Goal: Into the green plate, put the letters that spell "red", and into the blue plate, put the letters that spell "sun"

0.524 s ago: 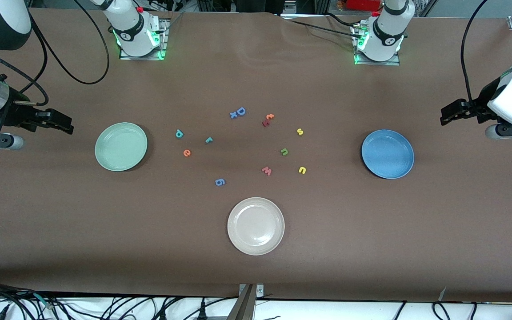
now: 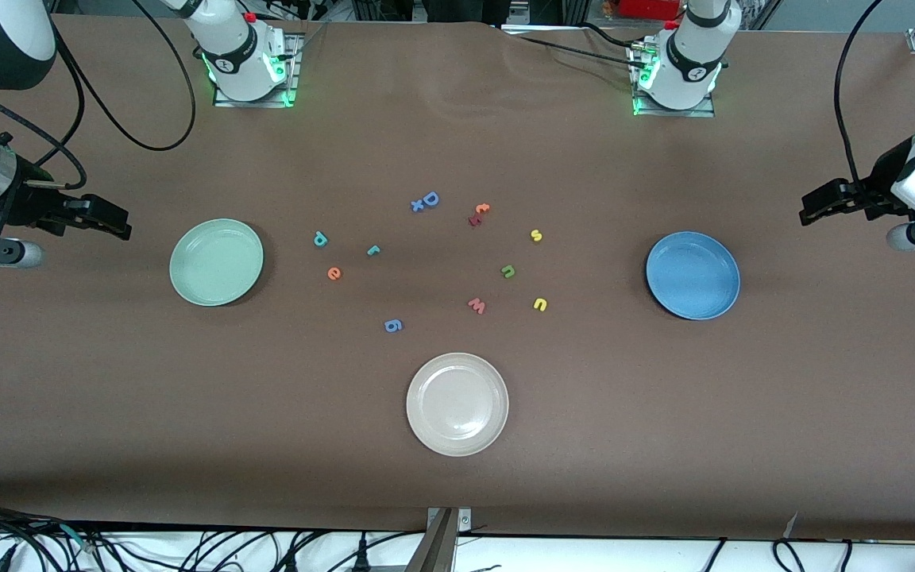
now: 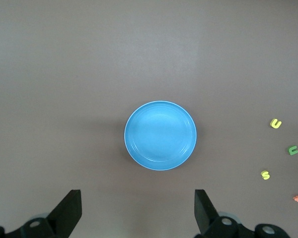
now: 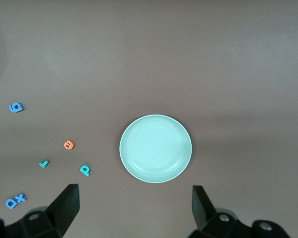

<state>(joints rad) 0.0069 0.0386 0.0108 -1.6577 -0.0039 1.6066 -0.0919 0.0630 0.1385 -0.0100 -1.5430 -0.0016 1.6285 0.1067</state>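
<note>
Front cam: high, faces both bases, whole brown worktop (image 2: 457, 492). Wrist cams look straight down, high up; left shares round mid-blue plate (image 3: 160, 135), right round mint-green plate (image 4: 155, 148).

The green plate (image 4: 155, 148) lies bare between spread jaws, with teal d (image 4: 85, 170) (and orange e (image 4: 68, 145)) beside it.

green plate (image 2: 216, 262) empty, right arm's end | blue plate (image 2: 693, 276) empty, left arm's end | r-e-d letters (image 2: 333, 273), s-u-n letters (image 2: 508, 272) flat between

A brown cloth-covered table (image 2: 457, 492) fills the view, with black cables (image 2: 187, 548) tangled along its near edge
</note>
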